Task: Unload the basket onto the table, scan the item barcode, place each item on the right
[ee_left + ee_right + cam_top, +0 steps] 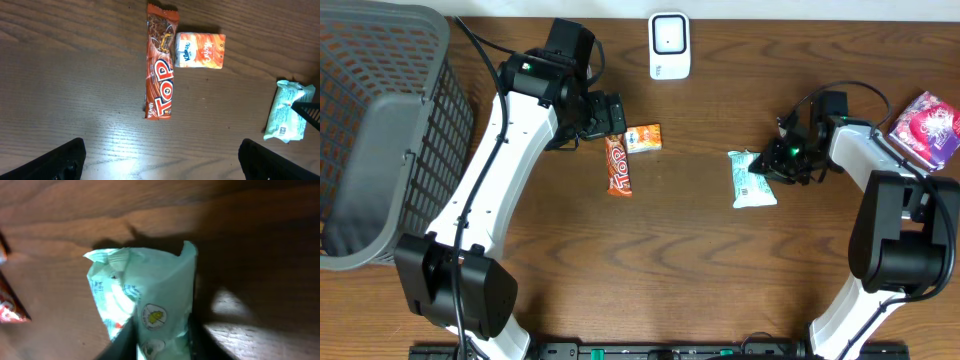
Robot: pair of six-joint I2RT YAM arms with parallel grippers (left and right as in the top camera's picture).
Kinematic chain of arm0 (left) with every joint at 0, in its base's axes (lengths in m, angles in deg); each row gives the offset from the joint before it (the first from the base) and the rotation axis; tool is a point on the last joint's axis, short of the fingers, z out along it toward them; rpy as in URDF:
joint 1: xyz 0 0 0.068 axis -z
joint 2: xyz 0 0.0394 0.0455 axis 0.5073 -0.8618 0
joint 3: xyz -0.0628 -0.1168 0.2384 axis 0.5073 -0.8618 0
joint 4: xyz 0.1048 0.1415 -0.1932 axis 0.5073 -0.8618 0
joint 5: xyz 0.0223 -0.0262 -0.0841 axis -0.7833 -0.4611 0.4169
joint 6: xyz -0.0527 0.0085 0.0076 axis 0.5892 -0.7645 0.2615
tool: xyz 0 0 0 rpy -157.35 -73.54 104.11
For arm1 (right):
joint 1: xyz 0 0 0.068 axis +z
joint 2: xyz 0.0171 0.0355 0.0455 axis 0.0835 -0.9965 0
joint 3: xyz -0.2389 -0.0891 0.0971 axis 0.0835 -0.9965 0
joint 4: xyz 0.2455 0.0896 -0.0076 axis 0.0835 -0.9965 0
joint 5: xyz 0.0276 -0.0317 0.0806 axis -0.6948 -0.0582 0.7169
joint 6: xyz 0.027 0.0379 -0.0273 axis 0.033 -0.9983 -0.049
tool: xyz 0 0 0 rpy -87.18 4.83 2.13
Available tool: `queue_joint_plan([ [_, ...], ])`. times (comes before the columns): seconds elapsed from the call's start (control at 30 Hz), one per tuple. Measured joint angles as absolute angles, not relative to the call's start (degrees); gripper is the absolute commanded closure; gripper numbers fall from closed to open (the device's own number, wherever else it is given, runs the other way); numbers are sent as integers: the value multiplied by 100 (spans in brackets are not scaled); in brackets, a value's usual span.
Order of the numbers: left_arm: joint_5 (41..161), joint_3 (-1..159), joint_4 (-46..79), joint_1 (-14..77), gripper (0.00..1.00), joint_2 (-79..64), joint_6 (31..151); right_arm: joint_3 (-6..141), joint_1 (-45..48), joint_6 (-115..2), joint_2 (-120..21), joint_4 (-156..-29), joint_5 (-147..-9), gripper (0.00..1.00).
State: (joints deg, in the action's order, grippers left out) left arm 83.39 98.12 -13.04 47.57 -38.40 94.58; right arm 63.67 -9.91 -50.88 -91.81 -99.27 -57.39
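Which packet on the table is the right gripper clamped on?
The pale green wipes pack; the right gripper pinches its end, unlike the red bar and orange pack.

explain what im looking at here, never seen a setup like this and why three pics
Two white robot arms stand at a wooden table. One picture looks down from above; the other two come from small cameras on each arm's wrist. On the table lie an orange TOP chocolate bar, a small orange tissue pack, a pale green wipes packet, a pink packet, a white scanner and a grey basket. The left gripper hangs open above the bar, holding nothing. The right gripper has pinched shut on the wipes packet's end.
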Motion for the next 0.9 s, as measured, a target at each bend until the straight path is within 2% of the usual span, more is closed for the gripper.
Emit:
queue_joint_plan([
  [0.23,8339,9812,-1302,4757,2,-3840,9458,6474,-1002,-5107,-9157,-10169,-5625,99],
  [0.37,8339,9812,-1304,4757,2,-3840,9458,6883,-948,-5125,-9150,-10665,-6093,99],
  [0.53,8339,9812,-1302,4757,2,-3840,9458,7517,-578,-5380,-8870,-11385,-7774,99],
  [0.7,8339,9812,-1304,4757,2,-3840,9458,7703,257,-6060,-8582,-11953,-10340,99],
  [0.9,8339,9812,-1304,4757,2,-3840,9458,7696,1037,-6803,-8811,-12123,-12668,99],
])
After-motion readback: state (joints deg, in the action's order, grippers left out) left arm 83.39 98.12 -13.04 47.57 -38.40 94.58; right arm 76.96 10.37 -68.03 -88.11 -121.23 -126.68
